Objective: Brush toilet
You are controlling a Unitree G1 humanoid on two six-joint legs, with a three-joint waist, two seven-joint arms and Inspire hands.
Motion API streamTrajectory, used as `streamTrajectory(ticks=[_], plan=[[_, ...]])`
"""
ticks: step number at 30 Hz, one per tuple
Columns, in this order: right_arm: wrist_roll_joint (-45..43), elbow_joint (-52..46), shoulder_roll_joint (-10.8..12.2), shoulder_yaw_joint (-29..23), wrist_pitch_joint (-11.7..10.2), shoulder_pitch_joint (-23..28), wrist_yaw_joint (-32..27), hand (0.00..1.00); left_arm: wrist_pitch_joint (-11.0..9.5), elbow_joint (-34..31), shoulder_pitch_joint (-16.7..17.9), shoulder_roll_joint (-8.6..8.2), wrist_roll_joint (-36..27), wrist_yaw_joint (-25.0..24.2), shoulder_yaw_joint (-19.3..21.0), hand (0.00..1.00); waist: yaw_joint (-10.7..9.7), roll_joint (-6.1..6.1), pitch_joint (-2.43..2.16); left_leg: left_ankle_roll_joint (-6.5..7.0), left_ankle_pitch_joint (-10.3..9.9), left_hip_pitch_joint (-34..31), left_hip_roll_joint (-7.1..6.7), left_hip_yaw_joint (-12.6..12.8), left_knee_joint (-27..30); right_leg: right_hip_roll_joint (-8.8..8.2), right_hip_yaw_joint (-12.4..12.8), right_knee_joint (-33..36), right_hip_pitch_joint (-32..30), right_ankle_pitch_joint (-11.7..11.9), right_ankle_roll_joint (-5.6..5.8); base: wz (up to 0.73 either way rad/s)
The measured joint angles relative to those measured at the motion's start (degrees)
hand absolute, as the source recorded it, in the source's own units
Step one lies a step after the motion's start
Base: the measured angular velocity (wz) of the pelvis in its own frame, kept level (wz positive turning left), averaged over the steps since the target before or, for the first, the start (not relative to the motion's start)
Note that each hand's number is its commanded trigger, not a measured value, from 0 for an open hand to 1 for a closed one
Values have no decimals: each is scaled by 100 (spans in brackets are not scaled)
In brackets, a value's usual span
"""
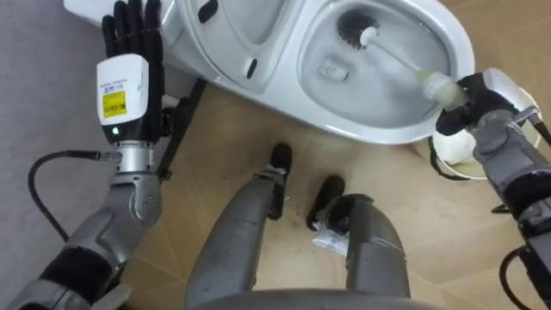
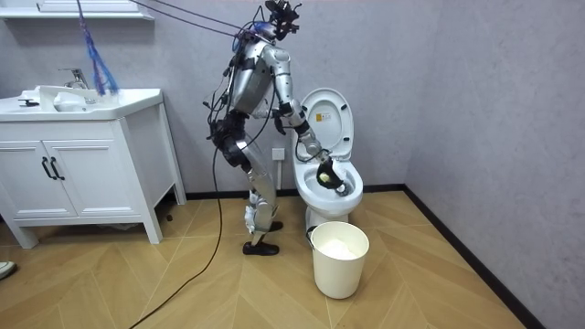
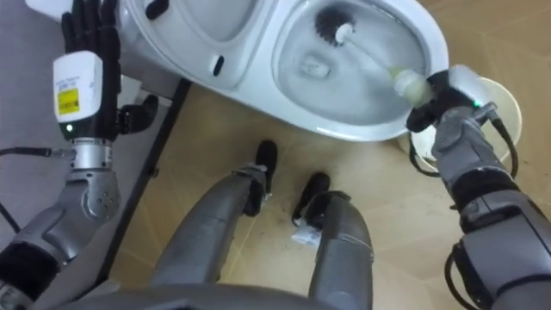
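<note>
The white toilet [image 1: 370, 133] stands right before me with its lid [image 1: 232, 26] raised. A toilet brush lies inside the bowl, its black bristle head [image 1: 351, 27] low against the far wall. Its white handle [image 1: 396, 58] slants out over the rim at the right. My right hand [image 1: 472, 96] is shut on the end of that handle, just above the rim. My left hand [image 1: 129, 52] is raised beside the lid at the left, fingers straight, holding nothing. In the room view I stand bent over the toilet [image 2: 331, 187], with the right hand [image 2: 327, 174] at the bowl.
A white bin [image 2: 340, 259] stands on the wooden floor by the toilet, and its rim [image 1: 456, 148] shows under my right wrist. A white vanity cabinet [image 2: 82, 155] with a sink is at the room view's left. Grey walls close in behind and beside the toilet.
</note>
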Motion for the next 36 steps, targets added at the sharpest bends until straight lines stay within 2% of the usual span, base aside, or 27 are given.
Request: streamTrajectory(ticks=[5,7,8,10,11,13,16,19,22,27,29,32,34,35,36], plan=[[-1631,-570,294,-45,107,6,-55,100,113,59,-10,-136,160,-81,100,0,-7,17,-13,27,-12,25,30,15,50,31,75,-23,19,74,78,-12],[-2531,-1288,370,80,440,227,55,100,154,47,-11,-173,163,-151,99,0,33,101,-26,48,-63,32,50,3,67,72,79,-65,42,124,116,-12],[-2723,-1482,359,105,511,337,116,100,156,32,-4,-189,161,-185,98,0,69,134,-28,53,-74,37,71,4,78,99,82,-95,62,140,126,-25],[-3288,-2186,340,222,787,749,364,100,163,-3,45,-200,154,-253,100,0,258,263,-78,42,-106,39,209,42,61,271,122,-333,133,256,92,-32],[-3455,-2343,344,233,859,865,438,100,160,-3,49,-201,150,-272,97,0,281,298,-85,41,-110,48,223,40,62,293,125,-365,150,273,91,-13],[-3948,-2945,341,325,1136,1339,702,100,160,-2,140,-201,61,-360,68,0,303,452,-141,31,-122,75,220,26,48,322,117,-416,204,312,111,-2],[-4155,-3328,345,395,1342,1674,958,100,138,52,180,-200,13,-372,41,0,300,570,-154,0,-121,124,220,19,8,342,95,-452,256,306,70,1],[-4197,-3330,346,399,1355,1734,1149,100,98,147,219,-201,1,-379,39,0,289,582,-159,-62,-105,179,222,9,-40,359,74,-468,303,307,-32,6],[-4197,-3329,348,399,1356,1774,1282,100,95,154,292,-203,-73,-436,39,0,288,625,-177,-123,-131,268,276,-35,-42,442,12,-631,464,320,-73,3],[-4170,-3227,334,413,1355,1758,1392,100,89,149,360,-203,-228,-472,43,0,287,614,-173,-148,-166,384,295,-50,-35,457,-39,-674,617,265,-114,5],[-4111,-3061,324,436,1325,1722,1386,100,67,184,362,-203,-349,-527,39,0,274,574,-158,-141,-188,484,267,-37,18,423,-15,-618,711,189,-106,5],[-3879,-2520,342,490,1123,1558,1354,100,-101,467,281,-197,-591,-654,38,0,257,463,-98,-141,-189,737,220,-38,24,383,10,-606,969,100,-90,2],[-3711,-2325,302,478,899,1468,1378,100,-172,596,245,-172,-623,-725,80,0,245,297,-69,-142,-190,867,217,-11,30,367,13,-598,1093,56,-101,0],[-3671,-2307,291,481,848,1446,1397,100,-199,635,245,-173,-622,-731,97,0,246,258,-56,-144,-192,910,218,-3,23,366,15,-594,1134,46,-103,5],[-3604,-2203,285,468,696,1404,1430,100,-251,736,204,-175,-623,-768,128,0,230,194,-29,-154,-198,1032,214,-2,20,360,5,-599,1263,21,-102,11]])
